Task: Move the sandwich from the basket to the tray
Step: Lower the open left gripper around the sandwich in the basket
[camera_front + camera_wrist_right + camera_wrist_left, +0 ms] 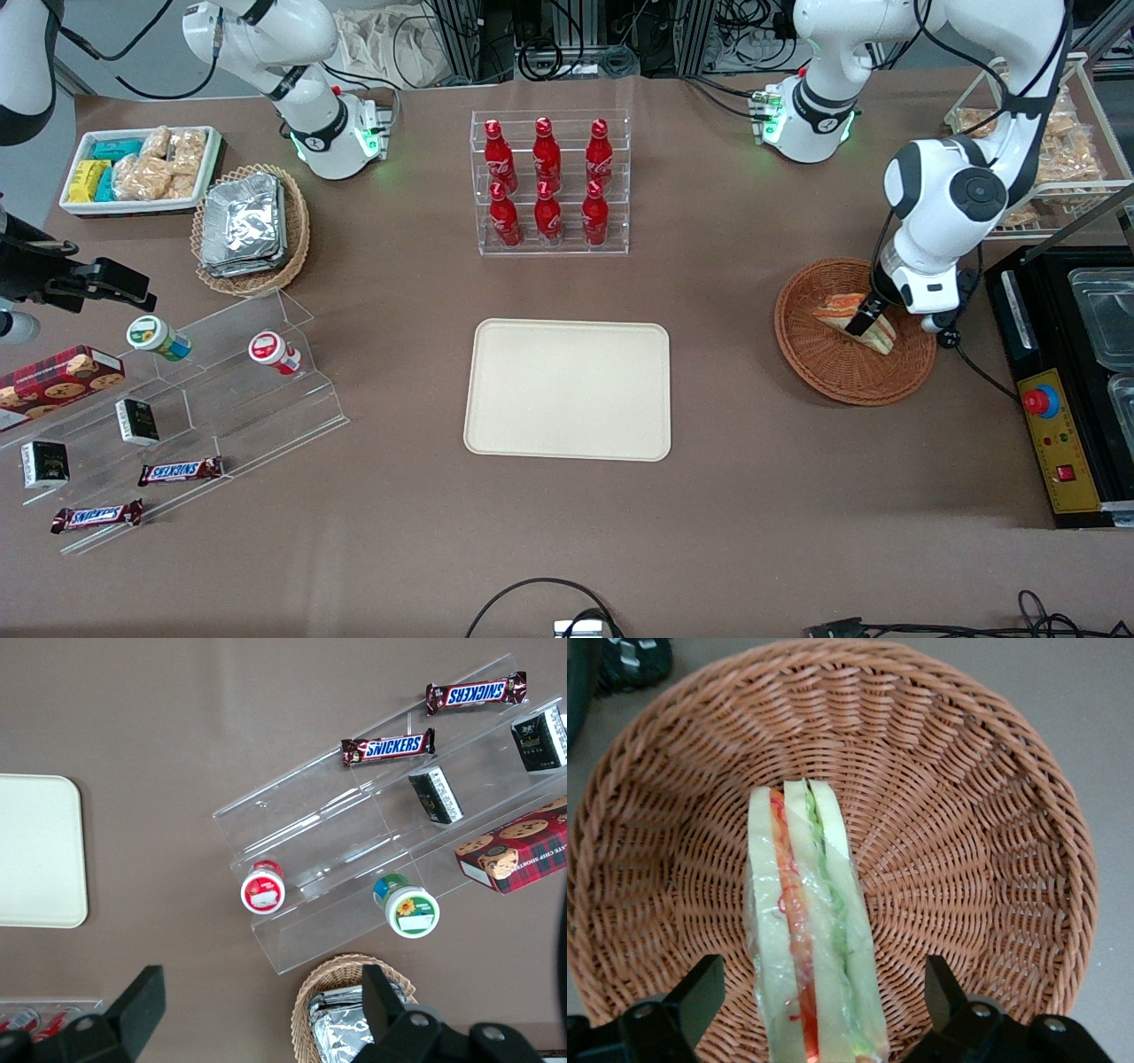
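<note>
The sandwich (852, 317) (811, 930), a wrapped white-bread wedge with orange, red and green layers, stands on edge in the reddish-brown wicker basket (833, 363) (974, 842) toward the working arm's end of the table. My gripper (868, 321) (822, 992) is above the basket and stands open. One finger is on each side of the sandwich, with a gap between each pad and the bread. The cream tray (569, 388) (40, 850) lies flat at the table's middle, with nothing on it.
A clear rack of red bottles (549, 182) stands farther from the front camera than the tray. A black machine (1067, 381) sits beside the basket at the table's end. A wire rack of bagged snacks (1059, 146) stands farther back. Acrylic shelves with snacks (177, 399) lie toward the parked arm's end.
</note>
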Controlling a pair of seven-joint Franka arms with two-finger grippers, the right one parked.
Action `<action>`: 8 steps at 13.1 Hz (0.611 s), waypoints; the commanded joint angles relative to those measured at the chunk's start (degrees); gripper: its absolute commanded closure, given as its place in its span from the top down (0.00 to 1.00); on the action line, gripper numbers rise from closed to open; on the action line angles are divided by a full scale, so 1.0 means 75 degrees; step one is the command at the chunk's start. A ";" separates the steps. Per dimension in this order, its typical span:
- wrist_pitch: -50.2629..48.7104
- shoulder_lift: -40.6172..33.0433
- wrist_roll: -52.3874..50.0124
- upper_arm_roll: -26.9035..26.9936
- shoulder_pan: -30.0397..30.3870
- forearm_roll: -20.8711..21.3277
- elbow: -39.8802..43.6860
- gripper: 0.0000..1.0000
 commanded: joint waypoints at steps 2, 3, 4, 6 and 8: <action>0.0575 0.0217 -0.0238 0.0019 -0.0072 0.0067 -0.0213 0.99; 0.0575 0.0217 -0.0238 0.0019 -0.0072 0.0067 -0.0202 0.92; 0.0586 0.0217 -0.0227 0.0019 -0.0072 0.0067 -0.0202 0.81; 0.0586 0.0275 -0.0227 0.0019 -0.0060 0.0067 -0.0190 0.52; 0.0586 0.0253 -0.0180 0.0019 -0.0072 0.0079 -0.0190 0.36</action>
